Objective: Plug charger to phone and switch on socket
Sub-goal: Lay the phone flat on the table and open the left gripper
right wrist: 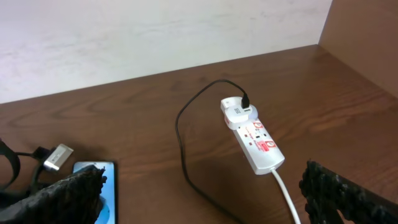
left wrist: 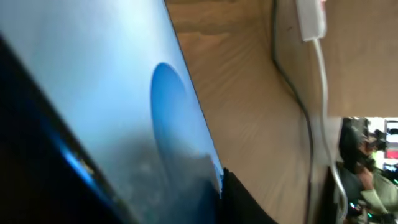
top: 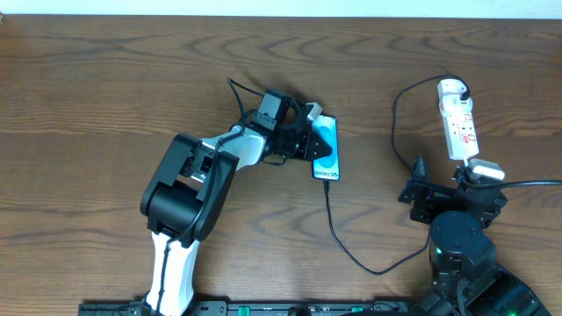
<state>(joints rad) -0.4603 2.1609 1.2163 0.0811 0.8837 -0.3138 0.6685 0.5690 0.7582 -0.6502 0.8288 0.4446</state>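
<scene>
The left gripper (top: 303, 140) is at the left long edge of the phone (top: 327, 149). In the left wrist view the blue screen fills about a third of the picture, and a dark fingertip shows at the bottom. Whether the jaws grip the phone or stand apart from it cannot be determined.

The phone lies flat, screen up, near the middle of the table (top: 88, 88), somewhat toward the far edge. The charger (top: 338, 233) meets the phone at its near short edge. From there the cable loops toward the near edge, then climbs to the right. It ends at a white adapter (right wrist: 235, 112) seated in the far end of the socket (top: 460, 123). The socket lies toward the far right corner, with its white cord leading toward the near edge.

The right gripper (right wrist: 200, 180) hovers just short of the socket's near end. Its fingers are spread wide and hold nothing.

Assessment:
- The connector appears seated in the phone, so the plugging step is probably complete. The joint itself is too small to confirm.
- The switch position on the socket cannot be read.
- The right gripper has no contact with the socket. Switching on is therefore judged to be the remaining step.
</scene>
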